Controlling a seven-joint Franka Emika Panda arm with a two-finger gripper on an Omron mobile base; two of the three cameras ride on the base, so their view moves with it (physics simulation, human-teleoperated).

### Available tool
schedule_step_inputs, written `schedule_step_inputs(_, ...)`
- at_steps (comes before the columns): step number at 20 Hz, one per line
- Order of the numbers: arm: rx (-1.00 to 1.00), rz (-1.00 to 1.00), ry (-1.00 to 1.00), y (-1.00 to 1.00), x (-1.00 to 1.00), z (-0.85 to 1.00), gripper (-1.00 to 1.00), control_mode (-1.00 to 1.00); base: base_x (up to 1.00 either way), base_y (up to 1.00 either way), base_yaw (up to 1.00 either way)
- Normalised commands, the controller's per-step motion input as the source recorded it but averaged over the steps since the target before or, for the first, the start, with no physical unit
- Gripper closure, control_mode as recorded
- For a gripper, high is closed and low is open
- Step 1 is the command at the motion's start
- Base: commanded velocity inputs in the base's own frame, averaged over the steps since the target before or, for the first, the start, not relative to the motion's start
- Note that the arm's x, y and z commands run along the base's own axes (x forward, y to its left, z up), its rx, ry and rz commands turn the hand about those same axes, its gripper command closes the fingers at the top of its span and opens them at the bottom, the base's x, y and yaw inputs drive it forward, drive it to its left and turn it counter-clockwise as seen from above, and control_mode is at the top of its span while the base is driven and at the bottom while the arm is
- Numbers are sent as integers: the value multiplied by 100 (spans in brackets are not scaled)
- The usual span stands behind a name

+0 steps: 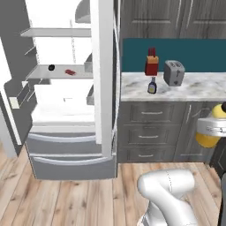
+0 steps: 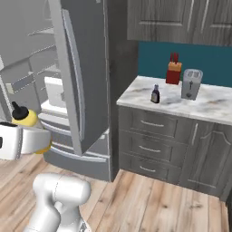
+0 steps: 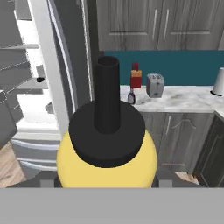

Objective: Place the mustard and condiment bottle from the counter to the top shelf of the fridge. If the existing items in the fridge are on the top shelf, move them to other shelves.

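The fridge [image 1: 66, 88] stands open on the left of the room, white inside, with its grey bottom drawers shut. Its top shelf [image 1: 55, 32] looks bare. The shelf below it [image 1: 62, 73] carries the two existing items, a tiny black ball [image 1: 51, 67] and a small flat red piece [image 1: 69, 72], lying near each other. So, as far as I can judge, nothing needs clearing from the top shelf.

To the right of the fridge runs the tabletop [image 1: 194, 90], marbled white-grey stone over grey drawers, backed by a teal wall panel under grey wall cabinets. On it stand a silver toaster [image 1: 174, 73], a red knife block [image 1: 151, 64] and, just in front of that block, the condiment bottle [image 1: 152, 85], upright and untouched. The floor is pale wood planks.

The mustard [image 3: 107, 151] is off the tabletop, held in the pincer [image 1: 211, 130] out in front of the cabinets, well apart from the fridge shelves. In the hand view its dark cap and spout point upward; the jaws are partly closed round its yellow body, which bulges out on both sides.

By my reckoning the task is early: one bottle lifted but not yet shelved, the other not yet fetched. Both placements on the top shelf remain.
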Motion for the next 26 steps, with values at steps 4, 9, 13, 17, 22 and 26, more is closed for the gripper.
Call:
schedule_step_inputs(4, 0, 0, 0, 0, 0, 0, 100, 100, -6, 100, 26)
schedule_step_inputs(9, 0, 0, 0, 0, 0, 0, 100, 100, 36, 100, 14)
schedule_step_inputs(13, 0, 0, 0, 0, 0, 0, 100, 100, 58, 100, 0)
schedule_step_inputs(17, 0, 0, 0, 0, 0, 0, 100, 100, 78, 86, -6)
schedule_step_inputs(22, 0, 0, 0, 0, 0, 0, 100, 100, 65, 90, -5)
schedule_step_inputs(26, 0, 0, 0, 0, 0, 0, 100, 100, 100, 100, 2)
